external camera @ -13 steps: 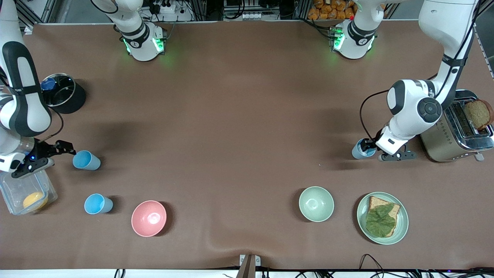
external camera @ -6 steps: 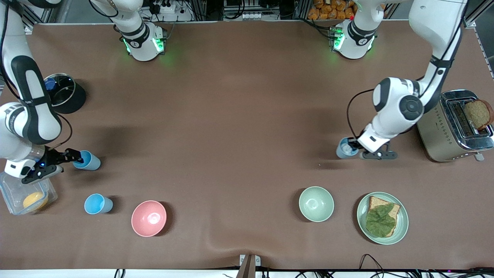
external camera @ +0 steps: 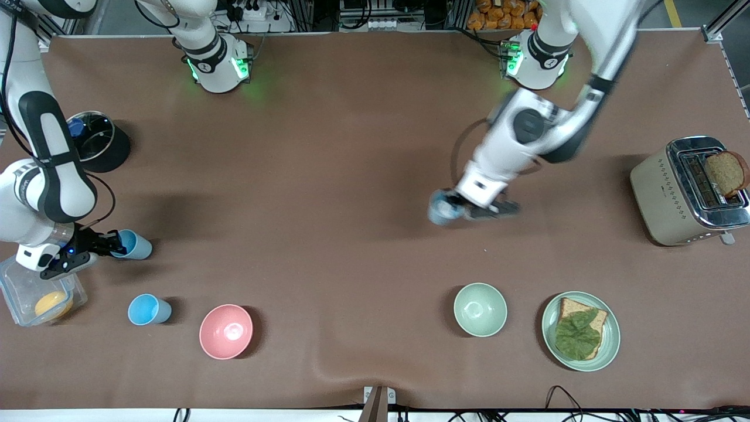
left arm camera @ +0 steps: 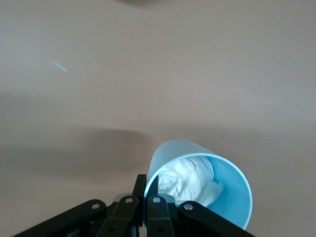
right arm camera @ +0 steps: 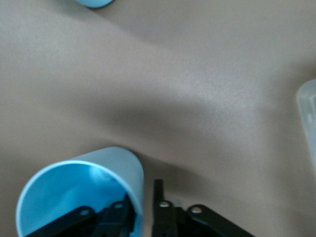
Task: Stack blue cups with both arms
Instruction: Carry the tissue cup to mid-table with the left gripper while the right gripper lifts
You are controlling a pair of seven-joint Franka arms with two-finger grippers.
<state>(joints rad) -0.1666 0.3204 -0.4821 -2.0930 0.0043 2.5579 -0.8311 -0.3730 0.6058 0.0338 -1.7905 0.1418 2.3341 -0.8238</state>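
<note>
My left gripper (external camera: 454, 206) is shut on the rim of a grey-blue cup (external camera: 438, 211) and holds it over the table's middle. In the left wrist view the fingers (left arm camera: 140, 186) pinch the wall of this cup (left arm camera: 227, 197), which holds crumpled white paper. My right gripper (external camera: 114, 241) is at a sky-blue cup (external camera: 137, 246) that stands at the right arm's end. In the right wrist view its fingers (right arm camera: 158, 190) straddle the wall of that cup (right arm camera: 74, 192), with a gap at the outer finger. A second sky-blue cup (external camera: 147, 309) stands nearer the front camera.
A pink bowl (external camera: 226, 331), a pale green bowl (external camera: 480, 309) and a plate with bread and lettuce (external camera: 580, 331) stand along the front. A toaster (external camera: 685, 193) is at the left arm's end. A lidded pot (external camera: 94, 140) and a clear container (external camera: 35, 293) are by the right arm.
My left arm has carried the grey-blue cup from beside the toaster toward the table's middle. My right gripper has moved onto the sky-blue cup's rim.
</note>
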